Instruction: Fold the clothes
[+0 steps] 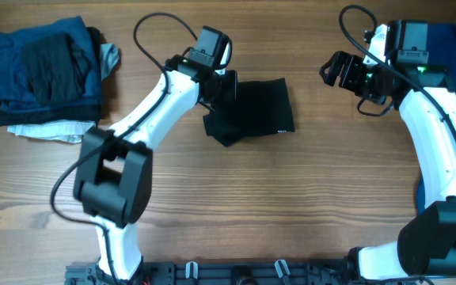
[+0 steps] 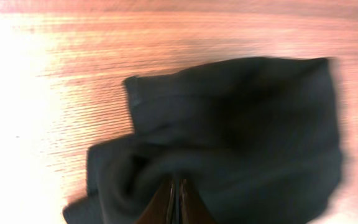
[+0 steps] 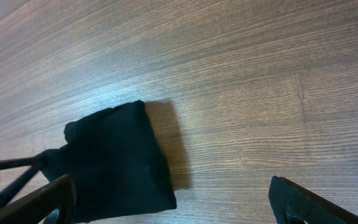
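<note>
Wood-grain tabletop (image 1: 291, 206) fills all three views, and the clothes sit on it in three places. At the far left is a neat stack (image 1: 46, 71) of blue and dark pieces on something pale, squared up and well apart from the arms, so it reads as the finished pile. At the far right a blue shirt (image 1: 454, 36) shows behind the right arm (image 1: 438, 134), most of it hidden, probably waiting its turn.

The black T-shirt (image 1: 256, 107) lies in the middle, already folded down to a small rectangle with its white logo (image 1: 282, 131) at the near right corner. Its left side is not flat: the cloth bunches and sticks out in a loose flap toward the left arm (image 1: 161, 99).

The left jaws are pressed tight together with their tips raised above the table at that bunched edge (the left wrist view shows them meeting in a point at the cloth). The gathers run toward the tips, which suggests a pinch of fabric, though I cannot tell if any is caught.

The right jaws stand wide apart, holding nothing, hanging off to the shirt's right, clear of it and facing it, likely to leave the left arm room to tidy the flap.
</note>
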Robot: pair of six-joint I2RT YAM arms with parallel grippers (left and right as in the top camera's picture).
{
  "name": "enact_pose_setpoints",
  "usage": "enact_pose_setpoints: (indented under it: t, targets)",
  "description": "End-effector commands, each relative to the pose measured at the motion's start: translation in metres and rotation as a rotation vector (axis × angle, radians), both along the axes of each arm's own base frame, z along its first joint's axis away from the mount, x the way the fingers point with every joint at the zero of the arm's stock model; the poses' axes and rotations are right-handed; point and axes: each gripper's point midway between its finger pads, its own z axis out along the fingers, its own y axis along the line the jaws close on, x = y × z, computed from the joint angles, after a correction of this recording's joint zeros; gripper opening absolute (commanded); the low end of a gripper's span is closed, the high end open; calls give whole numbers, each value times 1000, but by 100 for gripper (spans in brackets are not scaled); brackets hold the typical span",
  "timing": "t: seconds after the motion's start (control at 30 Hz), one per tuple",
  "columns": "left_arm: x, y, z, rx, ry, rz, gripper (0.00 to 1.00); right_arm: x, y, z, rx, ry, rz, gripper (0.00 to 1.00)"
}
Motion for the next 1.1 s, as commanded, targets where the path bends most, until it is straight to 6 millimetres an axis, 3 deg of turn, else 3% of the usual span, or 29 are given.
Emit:
enact_pose_setpoints:
  t: [0.0,0.07,0.13,0.27,0.3,0.4,0.57,0.73,0.87,1.07]
  targets:
    - [9,26,-42,133,26,72,4,2,-3,-3,-27,2,7,100]
    - [14,33,-41,133,22,107,4,2,-3,-3,-27,2,6,100]
    - [19,36,-25,110,-5,121,4,2,-3,-3,-27,2,7,100]
    - [23,37,24,64,-92,136,4,2,-3,-3,-27,2,7,100]
    - [17,32,46,35,-114,152,4,2,-3,-3,-27,2,7,100]
    - [0,21,61,14,-97,151,4,2,-3,-3,-27,2,7,100]
    - [-48,-21,47,-35,57,12,4,2,-3,-3,-27,2,6,100]
    - [-79,-38,20,25,154,-52,4,2,-3,-3,-27,2,7,100]
    - [-86,-40,-1,65,198,-64,4,2,-3,-3,-27,2,6,100]
    - [-84,-27,-41,165,244,-17,4,2,-3,-3,-27,2,7,100]
